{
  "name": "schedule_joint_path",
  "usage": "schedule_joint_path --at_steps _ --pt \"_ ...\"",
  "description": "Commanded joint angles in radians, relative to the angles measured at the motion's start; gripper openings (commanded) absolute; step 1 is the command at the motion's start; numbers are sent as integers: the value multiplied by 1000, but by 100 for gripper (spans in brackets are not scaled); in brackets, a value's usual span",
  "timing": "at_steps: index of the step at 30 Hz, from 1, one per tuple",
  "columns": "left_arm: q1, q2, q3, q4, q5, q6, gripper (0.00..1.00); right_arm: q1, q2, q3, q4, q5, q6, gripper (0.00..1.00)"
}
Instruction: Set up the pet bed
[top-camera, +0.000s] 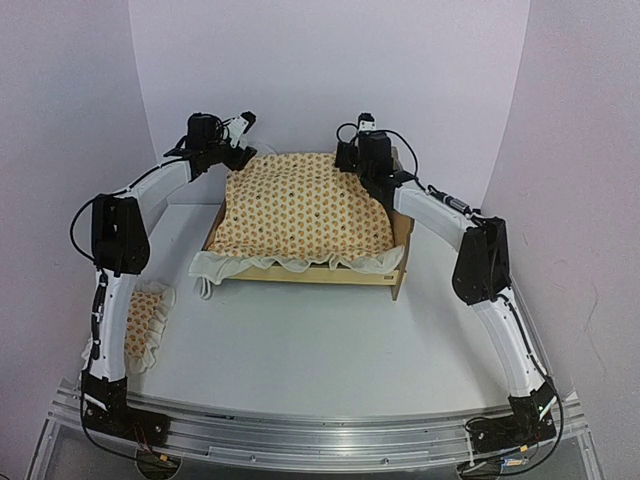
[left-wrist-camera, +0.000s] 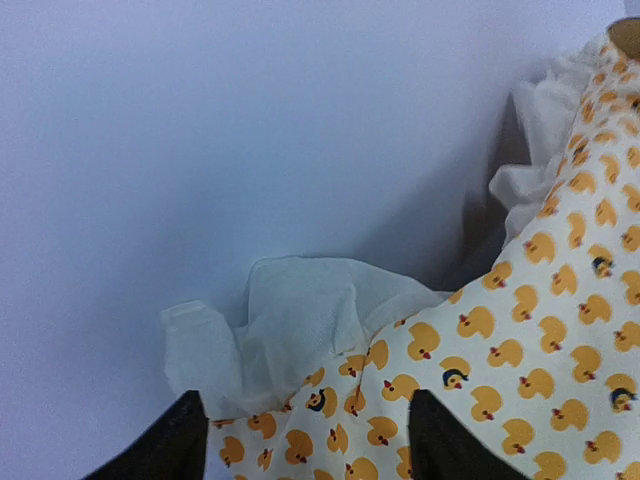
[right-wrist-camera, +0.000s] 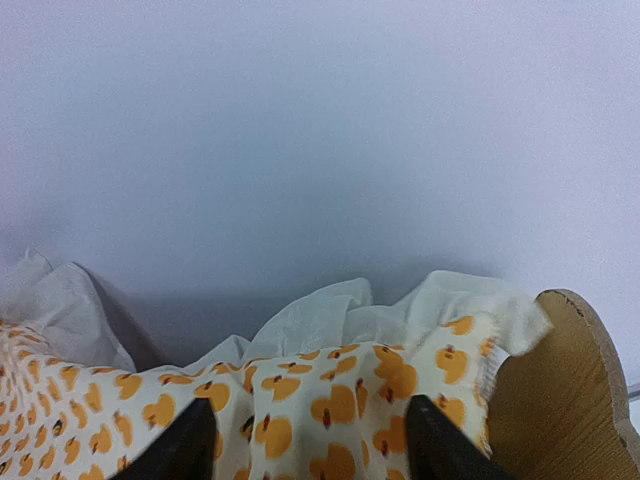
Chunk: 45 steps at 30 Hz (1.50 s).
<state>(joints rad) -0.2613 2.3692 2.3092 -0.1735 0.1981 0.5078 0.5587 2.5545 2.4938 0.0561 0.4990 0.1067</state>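
- Small pillow (top-camera: 150, 320): lying well left of the bed (top-camera: 330, 275), low beside the left arm and off the frame. Probably waiting its turn until the cushion is sorted.
- Left gripper (left-wrist-camera: 310, 450): hovering at the bed's back left corner, jaws well apart, nothing pinched. Duck-print cloth visible under and between the fingertips (left-wrist-camera: 165, 445), not clamped. Likely positioned there to deal with the cushion's back left corner.
- White ruffle (top-camera: 215, 265): spilling over the bed's front left corner and along its front rail. Looks untidy, not tucked inside the frame.
- Cushion (top-camera: 305, 205): draped across the bed, covering nearly the whole inside and humped toward the back. Appears laid rather than flattened, with the back edge bunched up along the bed's back long side in both wrist views.
- Bed: in the middle of the table (top-camera: 330, 360), between the two arms, long side toward the arm bases, head end at the right. Wooden front rail and right front post showing below the cushion.
- Headboard (right-wrist-camera: 565, 390): only a rounded wooden edge seen, at the bed's back right, with cushion ruffle touching it.
- Right gripper (right-wrist-camera: 320, 450): above the bed's back right corner, just beside the headboard, jaws spread wide, empty. Cloth below the fingers (right-wrist-camera: 190, 445) but not gripped. Mirrors the left one, presumably one arm per cushion corner.
- Judged stage: cushion on, pillow not yet placed. Ruffle and hump likely need smoothing before the pillow goes in.
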Motion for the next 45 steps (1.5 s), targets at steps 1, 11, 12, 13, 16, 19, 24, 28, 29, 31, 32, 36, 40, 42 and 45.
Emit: schedule_joint_path --at_steps 1,11,12,13,16,19,24,28,29,31,32,36,40,42,45 --pt "7 35 132 47 -146 15 81 -11 -11 62 5 25 -26 92" --pt "6 -176 19 -321 140 43 92 47 -345 -193 -177 -68 -62 92" --pt "7 -213 -17 -393 166 51 92 57 -389 -224 -221 -55 -43 91" --pt "7 -256 -44 -443 179 63 92 66 -433 -254 -278 -45 -19 89" --pt "18 -337 -125 -575 176 49 93 83 -561 -343 -416 2 76 86" --pt "54 -364 -193 -638 170 -21 95 86 -631 -385 -578 112 192 91" --pt "119 -378 -366 -561 167 -177 99 71 -589 -351 -832 182 275 96" --pt "124 -399 -416 -557 234 -187 99 7 -541 -325 -980 111 398 98" --pt "124 -409 -425 -558 254 -186 99 -9 -538 -333 -994 86 419 98" --pt "122 -435 -448 -561 276 -169 99 -25 -529 -347 -997 20 417 97" --pt "120 -448 -462 -565 280 -158 99 -28 -520 -348 -997 -20 409 97" --pt "116 -494 -522 -595 297 -119 98 -32 -494 -360 -1000 -133 398 83" --pt "111 -538 -599 -615 309 -68 95 -45 -525 -427 -1000 -94 395 43" --pt "105 -558 -618 -635 317 -37 94 -54 -555 -472 -1000 -78 369 18" --pt "93 -589 -622 -706 384 34 93 -69 -619 -537 -999 -72 288 0"
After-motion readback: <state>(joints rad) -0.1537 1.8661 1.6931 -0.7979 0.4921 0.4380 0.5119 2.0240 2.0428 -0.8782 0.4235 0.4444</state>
